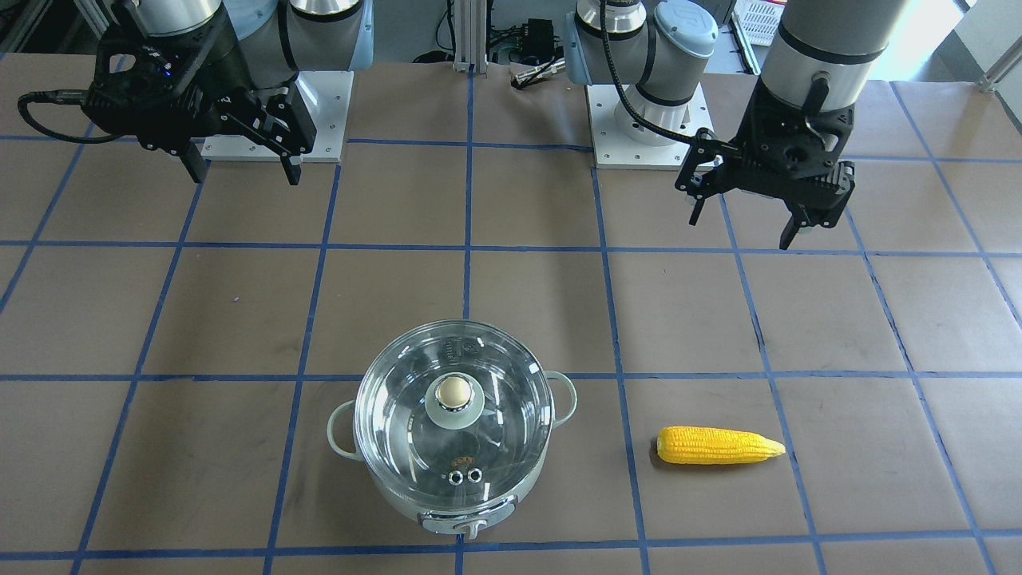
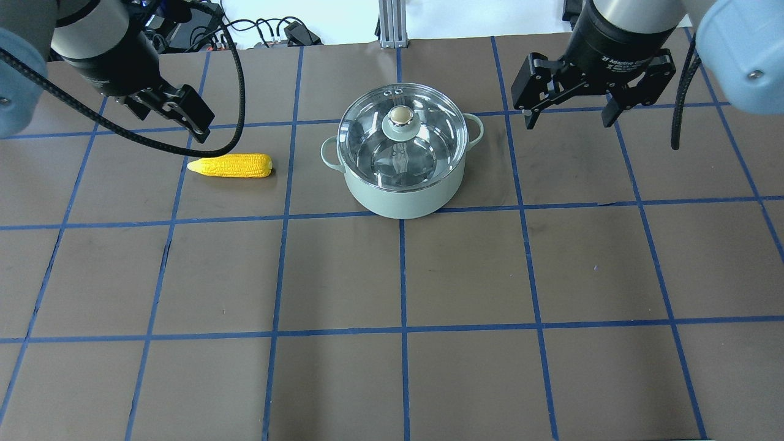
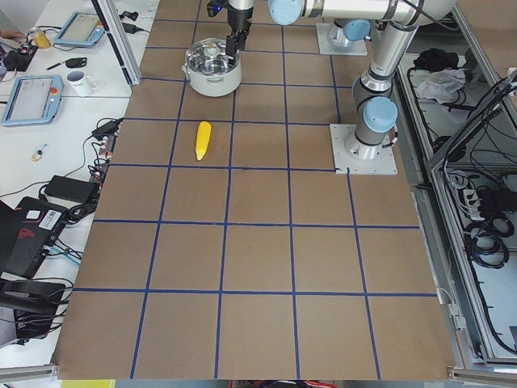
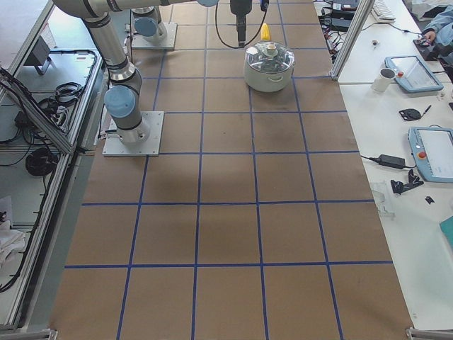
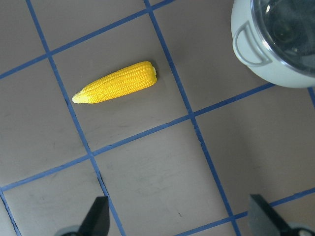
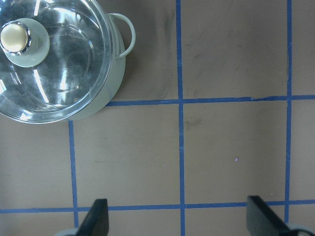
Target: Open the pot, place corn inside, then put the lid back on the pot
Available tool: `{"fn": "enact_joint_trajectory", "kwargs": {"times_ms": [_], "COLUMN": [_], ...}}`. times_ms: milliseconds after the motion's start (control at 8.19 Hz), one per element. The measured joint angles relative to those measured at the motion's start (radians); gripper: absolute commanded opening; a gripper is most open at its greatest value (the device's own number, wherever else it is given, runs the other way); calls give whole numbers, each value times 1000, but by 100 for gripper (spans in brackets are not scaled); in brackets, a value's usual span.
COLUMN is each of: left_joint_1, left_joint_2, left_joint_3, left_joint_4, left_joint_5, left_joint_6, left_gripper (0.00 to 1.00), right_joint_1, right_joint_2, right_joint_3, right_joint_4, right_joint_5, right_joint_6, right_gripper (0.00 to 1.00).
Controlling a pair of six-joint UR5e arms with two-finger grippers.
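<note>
The front-facing camera looks steeply down across the tabletop (image 1: 239,311) toward the robot's bases (image 1: 327,96). The overhead camera looks forward from behind them, so both share the pot (image 2: 398,199) and corn (image 2: 231,165), mirrored. Two side cameras look along the tabletop from far off at either end. Each wrist camera looks straight down, close: the left sees the corn, the right the pot.

From above I see the pot (image 2: 401,196) standing on the table (image 2: 465,269) toward its far side, the lid (image 2: 401,131) seated on it, beige knob up. The corn (image 2: 231,166) lies flat to the pot's left, apart from it, tip pointing away. My left gripper (image 2: 177,119) hangs just beyond the corn. My right gripper (image 2: 568,119) hangs right of the pot, fingers spread wide.
</note>
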Motion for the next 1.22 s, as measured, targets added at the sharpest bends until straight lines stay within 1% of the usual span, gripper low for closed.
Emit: {"fn": "enact_joint_trajectory", "kwargs": {"times_ms": [366, 611, 733, 977, 1221], "left_joint_1": [112, 137, 145, 156, 160], "left_joint_2": [-63, -126, -166, -234, -301], "left_joint_3": [0, -1, -1, -1, -1], "left_joint_4": [64, 141, 184, 241, 277], "left_joint_5": [-10, -13, -20, -79, -112], "left_joint_6": [310, 480, 550, 680, 784], "left_gripper": [100, 100, 100, 100, 100], "right_joint_1": [-1, 2, 4, 15, 64], "right_joint_2": [1, 6, 27, 114, 236], "right_joint_3": [-2, 9, 15, -13, -81], "right_joint_4": [-16, -79, -118, -211, -282], "right_joint_5": [-7, 3, 6, 2, -13], "right_joint_6": [8, 19, 25, 87, 173], "right_gripper": [100, 100, 100, 100, 100]}}
